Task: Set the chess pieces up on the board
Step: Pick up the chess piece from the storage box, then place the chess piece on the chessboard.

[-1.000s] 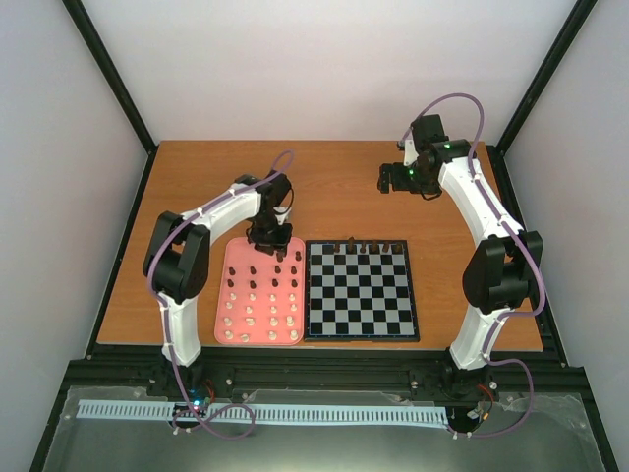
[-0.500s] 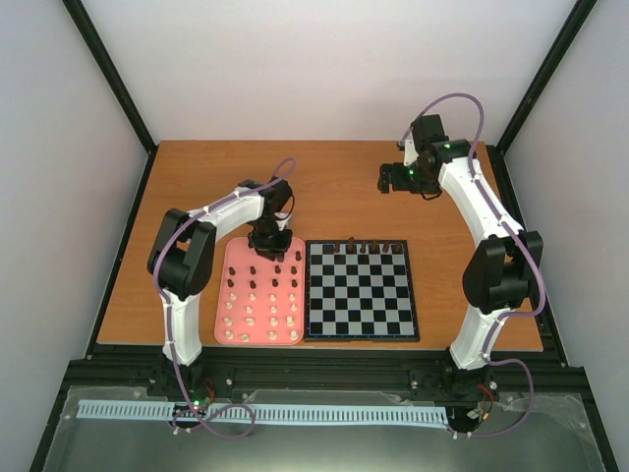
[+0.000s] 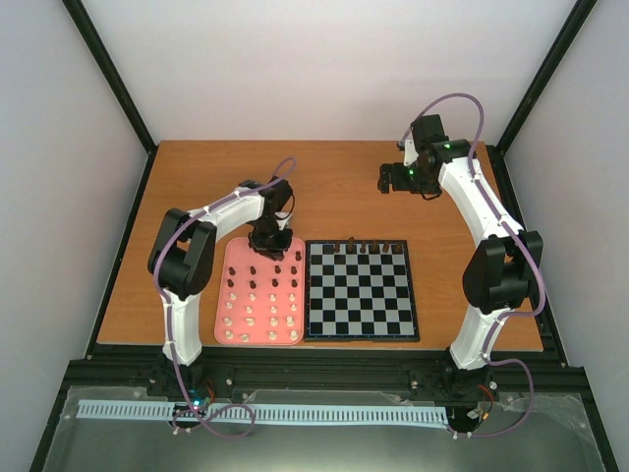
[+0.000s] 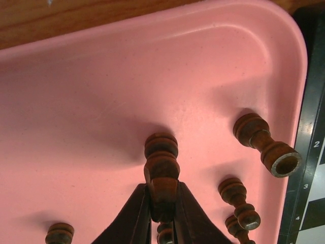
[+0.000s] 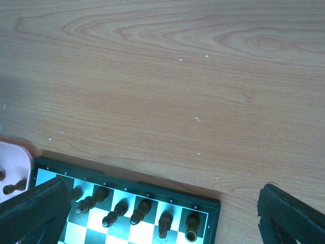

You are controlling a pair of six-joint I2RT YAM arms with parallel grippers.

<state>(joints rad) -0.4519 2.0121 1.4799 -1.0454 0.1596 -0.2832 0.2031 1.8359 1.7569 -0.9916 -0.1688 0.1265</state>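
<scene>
Chess piece (image 4: 161, 165), dark glossy turned wood, clasped by left gripper (image 4: 162, 195), right gripper (image 5: 162, 203) spread wide

Soft, even light overhead, no glare. In my left wrist view the dark piece (image 4: 161, 157) throws a blurred shadow leftward on the pink tray (image 4: 101, 76) — my right wrist view of the table (image 5: 162, 76) looks pale, slightly washed.

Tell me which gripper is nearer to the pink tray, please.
Left. The left gripper is over the pink tray's far end, fingers closed on a dark piece. The right gripper hangs open over the table beyond the board.
</scene>
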